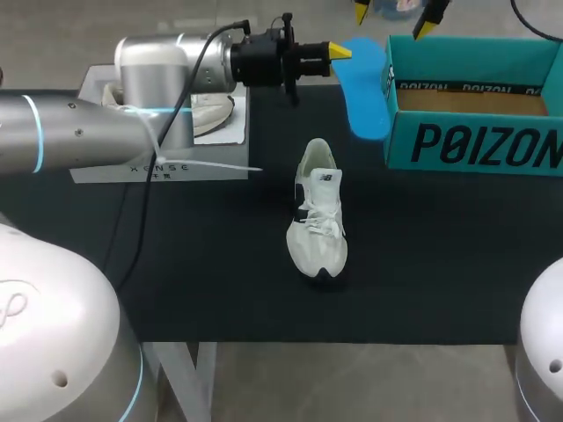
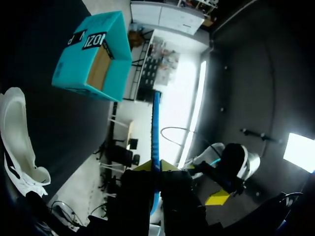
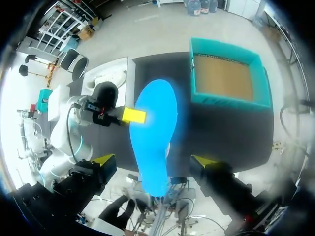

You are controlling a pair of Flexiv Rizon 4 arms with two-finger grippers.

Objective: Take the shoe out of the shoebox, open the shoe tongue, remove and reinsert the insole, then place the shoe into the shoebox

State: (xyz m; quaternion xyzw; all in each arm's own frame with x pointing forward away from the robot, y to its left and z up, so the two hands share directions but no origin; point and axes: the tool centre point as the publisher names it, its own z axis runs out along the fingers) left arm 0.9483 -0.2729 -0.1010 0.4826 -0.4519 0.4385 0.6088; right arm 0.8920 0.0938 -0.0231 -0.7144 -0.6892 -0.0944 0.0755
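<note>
One flat blue foam insole (image 1: 362, 88), clenched in the left gripper (image 1: 339, 51), beside the teal cardboard shoebox (image 1: 475, 145); right gripper (image 3: 153, 161) released.

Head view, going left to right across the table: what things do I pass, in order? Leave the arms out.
white tray → white shoe → blue insole → teal shoebox
</note>
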